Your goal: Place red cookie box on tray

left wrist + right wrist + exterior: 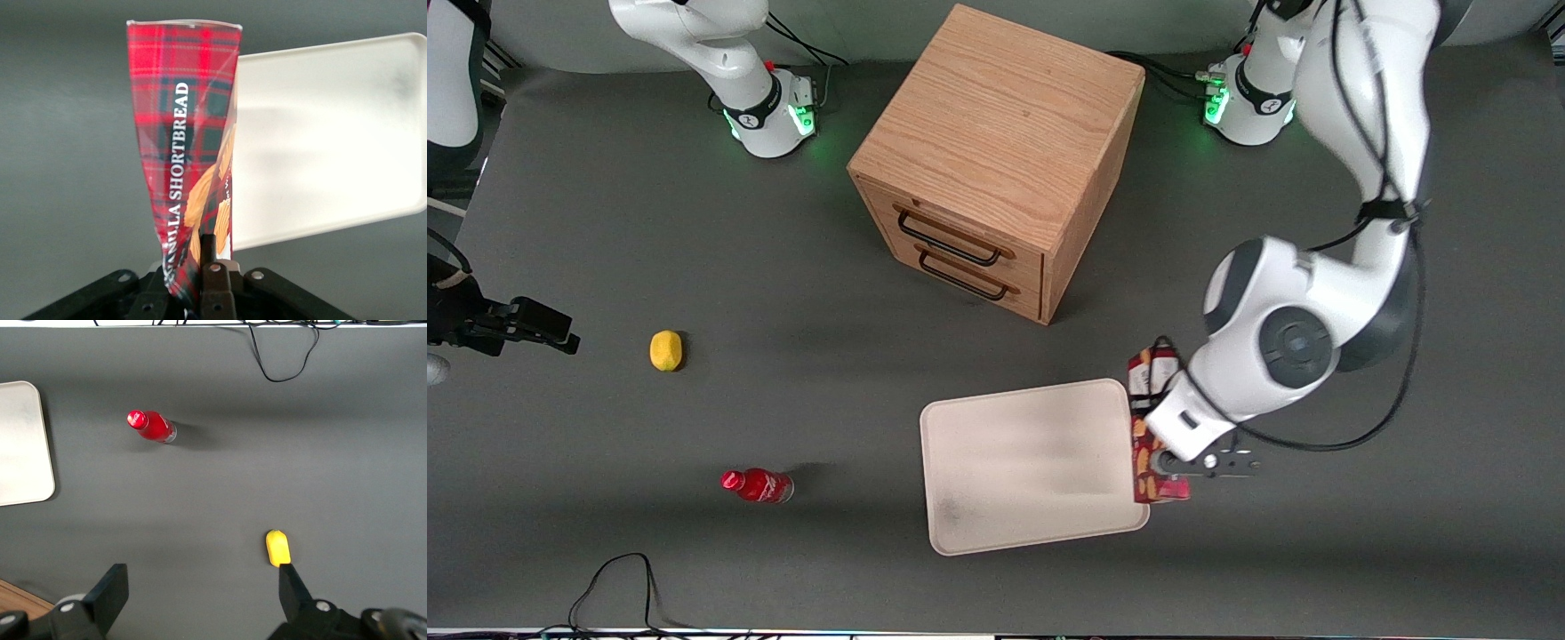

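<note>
- My left arm reaches down from its base toward the front camera, elbow bent, with the wrist turned toward the parked arm's end of the table.
- Its end effector [1178,476] sits low, at the edge of the tray [1032,462] on the working arm's side.
- In the wrist view, the 2 fingers [212,280] are clamped on one end of the red cookie box [183,153], which extends straight away from the end effector [193,280].

Dark grey table [694,222] and its load.
On it: wooden drawer cabinet [996,160], cream tray [1032,462], yellow lemon [665,349], small red bottle [758,485]; gripper [1178,471] above tray's edge.
</note>
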You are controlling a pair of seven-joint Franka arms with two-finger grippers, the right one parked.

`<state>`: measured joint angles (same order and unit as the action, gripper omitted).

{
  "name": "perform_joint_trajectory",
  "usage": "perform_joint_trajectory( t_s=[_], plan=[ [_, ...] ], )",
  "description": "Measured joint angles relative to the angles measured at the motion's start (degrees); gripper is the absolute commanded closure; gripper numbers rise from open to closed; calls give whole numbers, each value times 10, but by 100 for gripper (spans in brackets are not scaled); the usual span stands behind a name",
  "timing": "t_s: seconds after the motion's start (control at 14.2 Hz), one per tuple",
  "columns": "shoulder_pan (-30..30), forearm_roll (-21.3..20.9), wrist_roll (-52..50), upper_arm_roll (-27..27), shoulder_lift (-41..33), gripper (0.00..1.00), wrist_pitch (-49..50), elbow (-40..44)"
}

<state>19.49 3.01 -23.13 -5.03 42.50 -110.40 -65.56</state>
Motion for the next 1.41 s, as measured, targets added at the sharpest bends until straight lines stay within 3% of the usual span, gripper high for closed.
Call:
perform_joint_trajectory(
  t_s=[0.49,0.56,0.64,0.71,0.92,1.13,1.34,1.41],
  plan=[
    [34,-58,-71,1,126,100,-88,29],
    [35,-61,-74,1,127,67,-88,29],
    [36,-63,-76,1,127,6,-88,29],
    [36,-69,-78,2,127,0,-88,29],
    [37,-92,-78,2,125,0,-88,31],
    [35,-85,-78,4,97,0,-84,29],
    [11,-46,-78,11,5,0,-61,-12],
    [-22,-40,-76,13,-77,0,-47,-68]
  ],
)
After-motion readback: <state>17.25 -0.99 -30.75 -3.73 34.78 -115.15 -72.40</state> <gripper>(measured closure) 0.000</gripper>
